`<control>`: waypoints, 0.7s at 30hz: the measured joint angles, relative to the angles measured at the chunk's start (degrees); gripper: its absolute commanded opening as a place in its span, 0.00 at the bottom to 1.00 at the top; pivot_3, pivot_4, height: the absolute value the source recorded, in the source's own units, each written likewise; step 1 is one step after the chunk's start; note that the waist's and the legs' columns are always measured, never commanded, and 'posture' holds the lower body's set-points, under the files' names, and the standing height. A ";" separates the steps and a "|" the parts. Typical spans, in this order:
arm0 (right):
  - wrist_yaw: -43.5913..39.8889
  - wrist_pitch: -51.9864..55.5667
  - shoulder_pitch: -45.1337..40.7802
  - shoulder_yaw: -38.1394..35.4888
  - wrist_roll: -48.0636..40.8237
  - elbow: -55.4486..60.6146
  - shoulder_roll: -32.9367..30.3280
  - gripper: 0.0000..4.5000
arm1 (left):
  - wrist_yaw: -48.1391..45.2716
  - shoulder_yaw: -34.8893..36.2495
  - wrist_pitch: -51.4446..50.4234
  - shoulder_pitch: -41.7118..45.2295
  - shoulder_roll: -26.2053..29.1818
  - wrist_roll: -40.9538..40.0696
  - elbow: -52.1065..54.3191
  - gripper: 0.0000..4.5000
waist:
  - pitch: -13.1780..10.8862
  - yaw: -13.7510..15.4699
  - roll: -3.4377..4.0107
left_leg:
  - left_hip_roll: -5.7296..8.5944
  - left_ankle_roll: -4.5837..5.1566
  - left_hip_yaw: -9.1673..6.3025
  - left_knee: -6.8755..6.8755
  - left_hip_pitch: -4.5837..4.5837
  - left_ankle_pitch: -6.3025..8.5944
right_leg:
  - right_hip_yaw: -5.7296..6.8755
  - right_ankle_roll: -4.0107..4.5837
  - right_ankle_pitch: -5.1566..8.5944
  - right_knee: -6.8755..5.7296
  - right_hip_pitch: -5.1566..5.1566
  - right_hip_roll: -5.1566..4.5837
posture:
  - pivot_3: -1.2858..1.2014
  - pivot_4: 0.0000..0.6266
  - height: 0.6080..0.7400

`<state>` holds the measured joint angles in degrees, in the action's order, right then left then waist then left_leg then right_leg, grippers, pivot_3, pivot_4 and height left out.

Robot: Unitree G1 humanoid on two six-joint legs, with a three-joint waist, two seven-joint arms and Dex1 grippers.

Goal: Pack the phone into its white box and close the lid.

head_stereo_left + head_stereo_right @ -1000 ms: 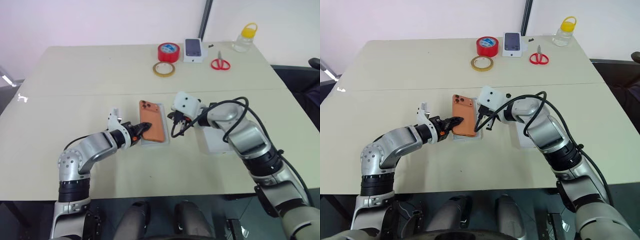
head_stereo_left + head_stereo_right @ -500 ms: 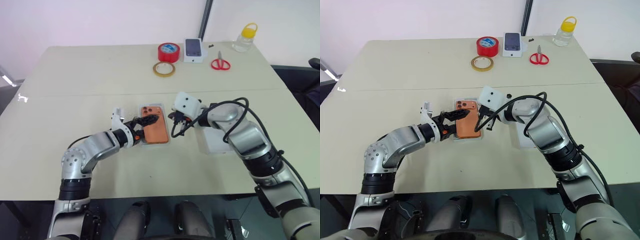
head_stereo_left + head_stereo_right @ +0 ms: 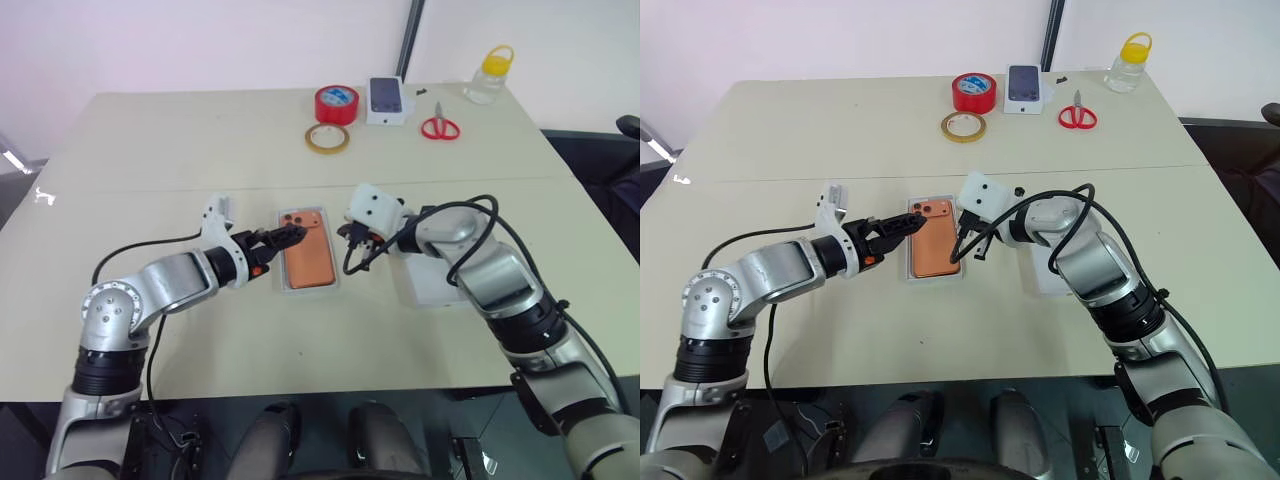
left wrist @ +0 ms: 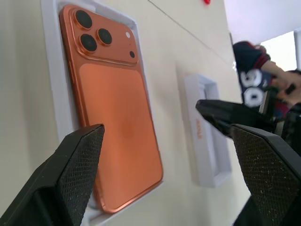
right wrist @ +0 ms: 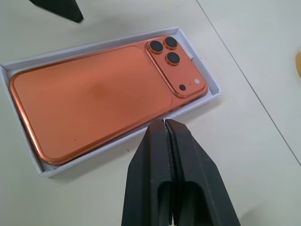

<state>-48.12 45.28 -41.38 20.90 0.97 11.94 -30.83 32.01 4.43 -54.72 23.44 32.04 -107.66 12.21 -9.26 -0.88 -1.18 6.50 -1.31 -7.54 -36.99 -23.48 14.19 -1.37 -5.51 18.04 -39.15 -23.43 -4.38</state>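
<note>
The phone (image 3: pixel 305 255) lies camera-side up in the white box (image 5: pixel 28 162) mid-bench, long axis running near to far, so the next need is the lid (image 3: pixel 432 278), lying right of it under the right arm, whose pincer (image 3: pixel 348 238) is pressed together, while the left pincer (image 3: pixel 282 238) hangs spread left of the box.

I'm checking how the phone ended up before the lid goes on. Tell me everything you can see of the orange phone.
The phone is slim, orange and metallic-looking, with rounded corners and three dark lenses on a raised block at one corner. It lies back up, flat inside the white box, whose thin rim frames it, lens end toward the table's far side. Nothing grips it: the left gripper stands open just beside it, and the right gripper is shut at the box's edge.
</note>
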 measured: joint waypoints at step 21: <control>4.66 -1.34 -3.81 8.40 7.62 -15.89 5.77 0.00 | -42.74 -20.18 -1.31 10.38 8.26 64.08 -8.45 0.01 | -0.06 -0.12 0.06 | 0.02 0.00 0.00 0.12 -0.02 0.00 | 0.03 0.00 0.00 0.06 -0.04 -0.02 | 0.52 0.24 1.00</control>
<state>-43.46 43.95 -45.19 29.31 8.59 -3.95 -25.05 -10.73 -15.75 -56.03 33.82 40.30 -43.58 3.75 -9.32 -1.00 -1.12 6.52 -1.31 -7.55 -36.87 -23.50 14.19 -1.34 -5.51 18.04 -39.09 -23.47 -4.39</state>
